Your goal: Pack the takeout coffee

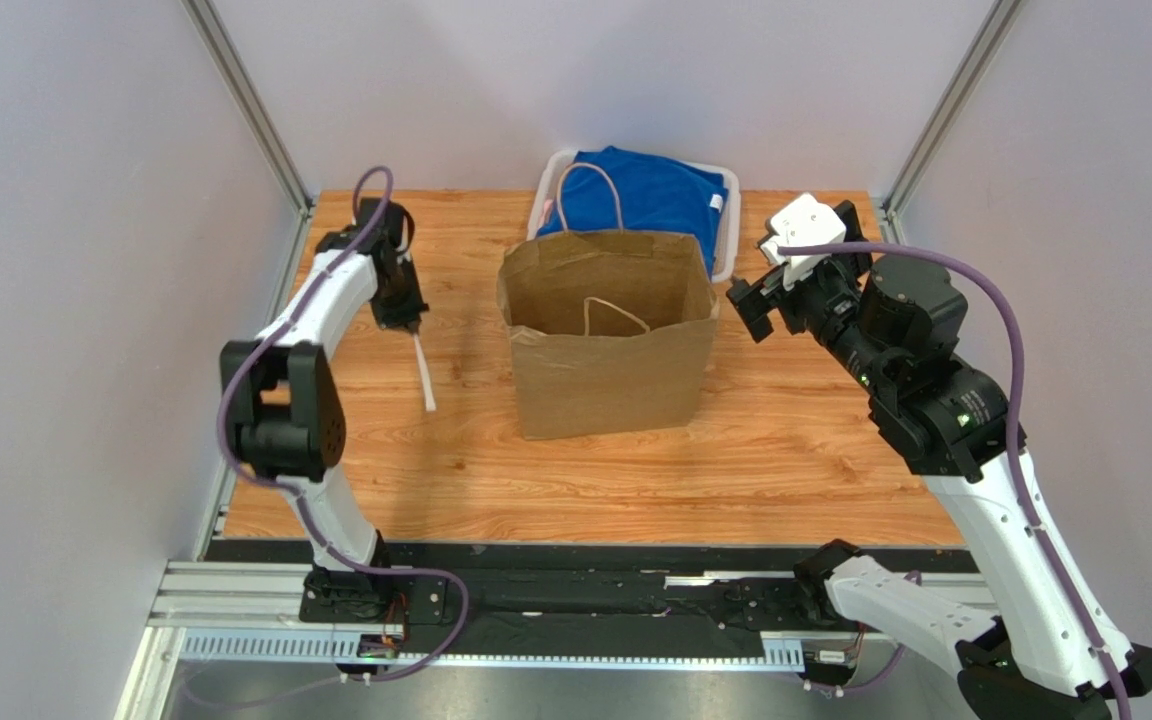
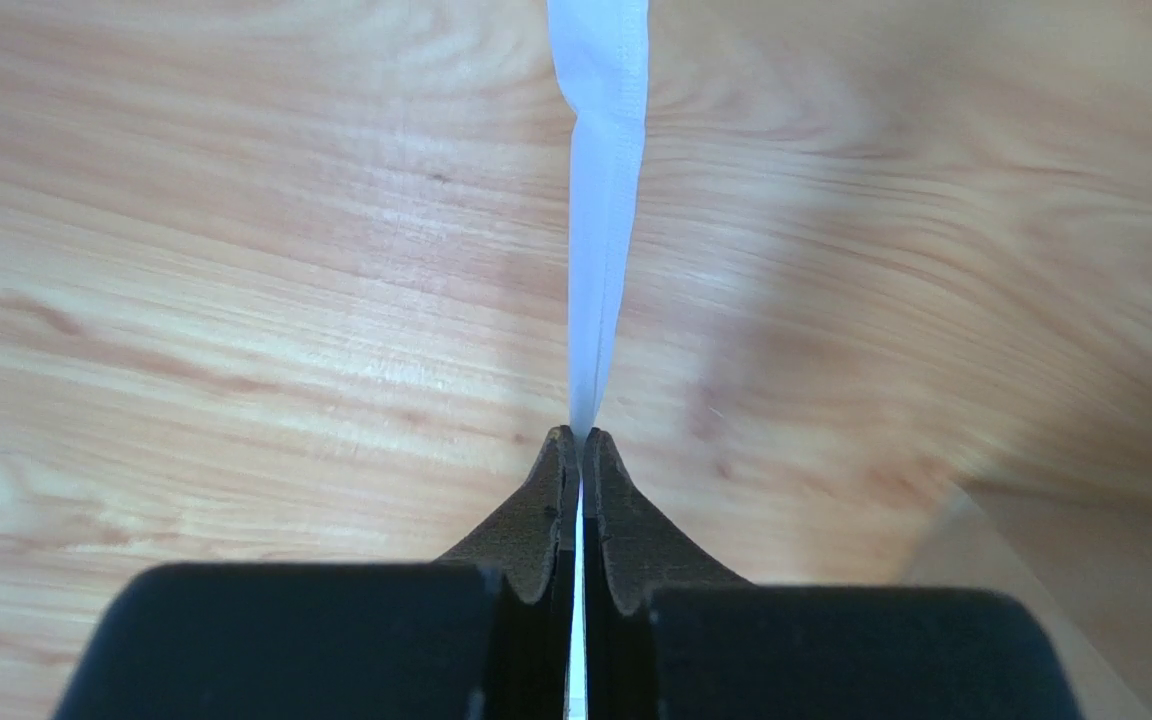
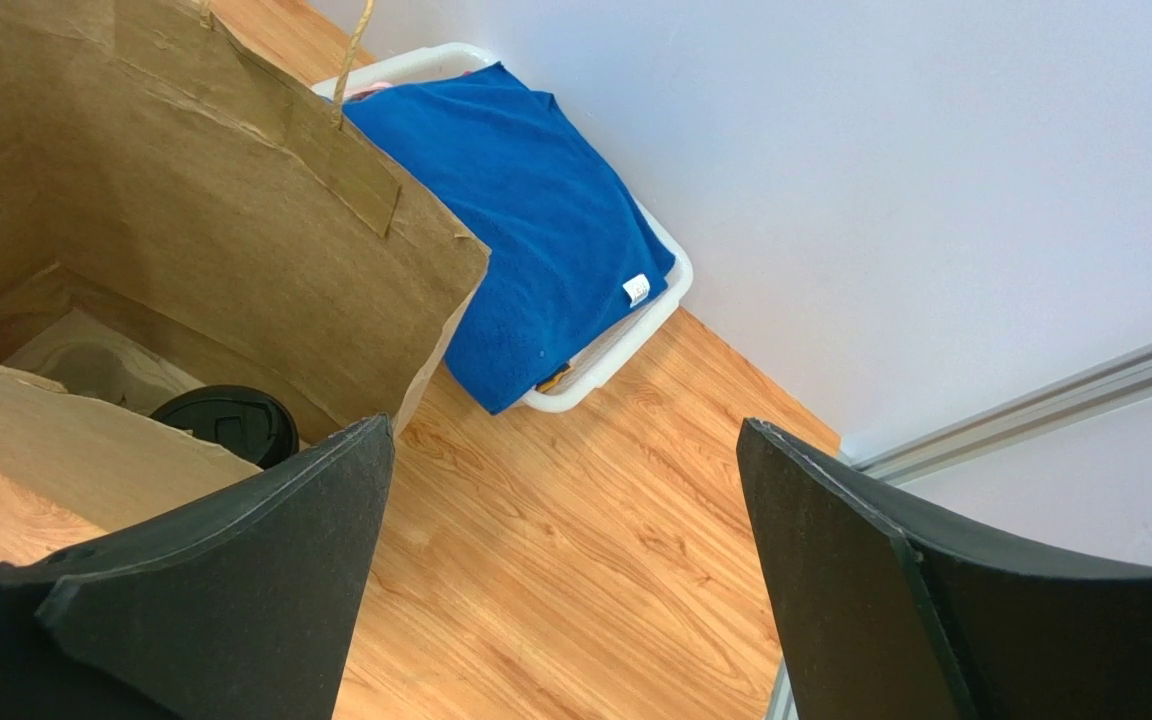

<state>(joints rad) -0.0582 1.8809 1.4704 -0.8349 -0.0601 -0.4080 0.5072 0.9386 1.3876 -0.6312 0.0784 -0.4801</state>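
Sitting deep inside the tall paper bag (image 3: pixel 207 195), the takeout coffee (image 3: pixel 225 423) shows only its round black lid, close by the grey carrier (image 3: pixel 79 365). I think the cup is light and squashes if pinched hard, so holding its sides just under the lid looks safest. Only the right wrist view shows it; the top view sees just brown bag walls. The right tool (image 3: pixel 564 435) is spread wide and holds nothing. The left tool (image 2: pixel 579 447) is pinched tight on a thin white strip (image 2: pixel 606 225) over the wooden surface (image 2: pixel 237 300), seen up close only from the left wrist.
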